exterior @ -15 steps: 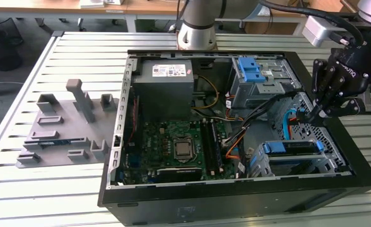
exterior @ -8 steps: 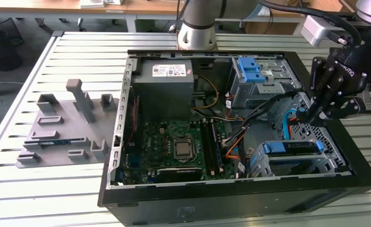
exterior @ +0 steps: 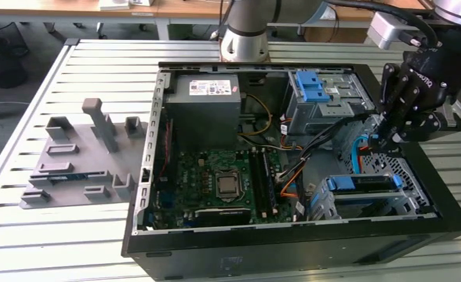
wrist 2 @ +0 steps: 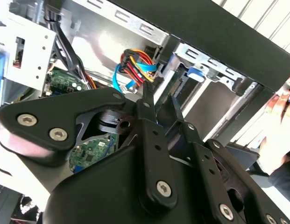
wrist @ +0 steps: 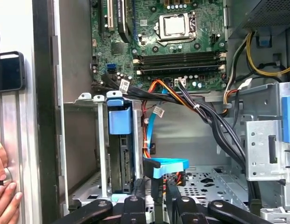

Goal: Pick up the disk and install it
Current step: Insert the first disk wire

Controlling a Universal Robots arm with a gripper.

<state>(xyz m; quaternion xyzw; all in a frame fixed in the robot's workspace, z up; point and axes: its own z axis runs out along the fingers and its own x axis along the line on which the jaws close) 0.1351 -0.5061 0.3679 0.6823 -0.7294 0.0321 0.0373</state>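
The computer case (exterior: pixel 293 247) lies open on its side on the slatted worktop (exterior: pixel 73 235), so everything inside can be reached from above, and that is why I come at it from overhead. The disk (exterior: pixel 361 183) stands on edge in the metal drive cage (exterior: pixel 407 202) at the lower right of the exterior view. Its blue bracket faces up, which I take to be how it slides along the cage rails. In the first wrist view the disk (wrist: pixel 120 158) is upright in its slot, the bracket's blue tab (wrist: pixel 119 120) at its end, and it looks to me seated, or close to it. My end effector (exterior: pixel 381 141) hangs at the right of the exterior view, above the perforated case floor between the upper drive bay (exterior: pixel 324 97) and the cage. It points steeply down and is apart from the disk. In the first wrist view my end effector (wrist: pixel 161 184) is just beside a folded blue data cable (wrist: pixel 166 168), next to the disk's slot. It is partly open, and I cannot make out anything held in it. My wrist leans in over the case's right wall, with the arm's base (exterior: pixel 242 35) behind the case at the upper middle. A person's hand (wrist: pixel 4 198) rests outside the case wall.
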